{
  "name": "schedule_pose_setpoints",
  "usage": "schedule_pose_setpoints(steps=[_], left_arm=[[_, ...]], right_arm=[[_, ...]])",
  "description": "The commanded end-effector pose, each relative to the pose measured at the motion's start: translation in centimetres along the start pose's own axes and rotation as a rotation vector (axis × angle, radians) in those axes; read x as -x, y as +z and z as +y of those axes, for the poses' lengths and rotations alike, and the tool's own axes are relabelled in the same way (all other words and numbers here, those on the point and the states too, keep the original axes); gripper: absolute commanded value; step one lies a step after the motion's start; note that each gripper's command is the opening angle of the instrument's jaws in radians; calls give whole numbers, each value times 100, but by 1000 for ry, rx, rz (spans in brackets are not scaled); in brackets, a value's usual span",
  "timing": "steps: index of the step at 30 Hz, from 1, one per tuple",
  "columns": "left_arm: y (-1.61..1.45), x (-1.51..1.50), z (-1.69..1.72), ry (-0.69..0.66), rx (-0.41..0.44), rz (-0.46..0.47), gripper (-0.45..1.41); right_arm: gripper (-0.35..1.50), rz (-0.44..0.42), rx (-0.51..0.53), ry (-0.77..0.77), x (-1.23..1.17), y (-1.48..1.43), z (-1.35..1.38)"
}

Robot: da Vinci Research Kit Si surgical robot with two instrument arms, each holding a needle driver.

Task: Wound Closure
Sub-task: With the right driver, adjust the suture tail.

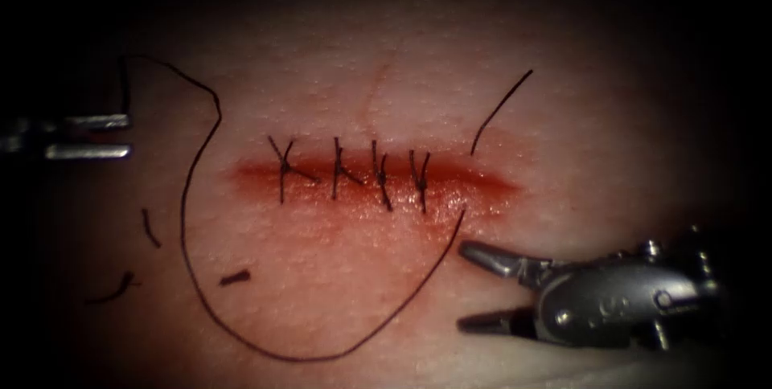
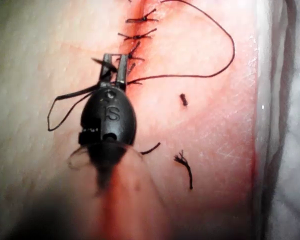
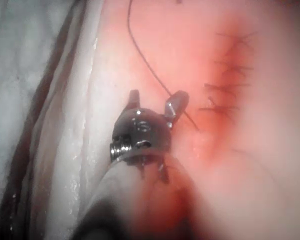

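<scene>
The tissue [image 1: 386, 292] has a horizontal cut [image 1: 482, 184] wet with red fluid and crossed by several stitches [image 1: 378, 176]. A long thread [image 1: 241, 341] sweeps from the left tool [image 1: 129, 136] up, round and down to the cut's right end, and a free tail [image 1: 503, 108] rises above it. A thicker dark stretch [image 1: 125, 88], possibly the needle, stands up from the left tool's tip, outside the tissue. In the left wrist view it crosses that tool [image 2: 115, 57]. The right tool [image 1: 461, 288] is open and holds nothing, just below the cut's right end beside the thread [image 3: 150, 70], as its wrist view [image 3: 156, 97] confirms.
Cut ends of thread [image 1: 150, 228] [image 1: 235, 278] [image 1: 112, 288] lie on the tissue left of the long loop, also seen as cut ends [image 2: 183, 100] [image 2: 185, 167]. White cloth [image 2: 290, 150] [image 3: 30, 100] borders the tissue's near edge.
</scene>
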Motion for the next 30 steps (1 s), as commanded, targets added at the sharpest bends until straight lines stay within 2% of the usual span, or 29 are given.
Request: schedule_pose_setpoints(steps=[1, 5, 6, 10, 14, 16, 17, 18, 19, 20, 21, 22, 23, 24, 28, 30], left_arm=[[15, -3, 0, 10, 12, 54, -45], [23, -8, 4, 15, 26, 88, -45], [23, -7, 5, 16, 26, 89, -45], [23, -7, 5, 17, 26, 89, -45], [23, -7, 5, 16, 28, 91, -45], [22, -9, 3, 20, 30, 92, -45], [21, -9, 3, 20, 30, 92, -45], [20, -9, 3, 20, 31, 92, -45], [20, -9, 3, 20, 31, 92, -45], [22, -9, 3, 20, 30, 92, -45], [23, -8, 4, 21, 28, 91, -45], [24, -8, 5, 21, 27, 91, -45], [24, -8, 6, 22, 27, 91, -45], [24, -8, 6, 22, 27, 91, -45], [25, -8, 6, 22, 26, 91, -45], [25, -8, 6, 22, 26, 91, -45]], right_arm=[[140, 1, 9, -1, 9, 18, 0], [126, -6, -2, -1, 11, 18, 5], [99, -10, -5, 60, 15, 14, 11], [88, -40, 11, 343, 29, 3, 34], [66, -41, 24, 532, 37, 1, 40], [64, -33, 36, 639, 41, 1, 43], [64, -30, 43, 739, 43, 0, 45], [64, -33, 58, 1024, 51, -1, 52], [64, -39, 67, 1101, 55, -1, 56], [89, -42, 124, 1201, 66, 1, 66], [108, -9, 171, 1331, 75, 3, 75], [115, 20, 192, 1405, 80, 4, 80], [133, 60, 218, 1550, 89, 7, 89], [143, 76, 224, 1616, 93, 9, 93], [148, 122, 190, 1839, 107, 16, 105], [148, 146, 177, 1892, 110, 20, 110]])
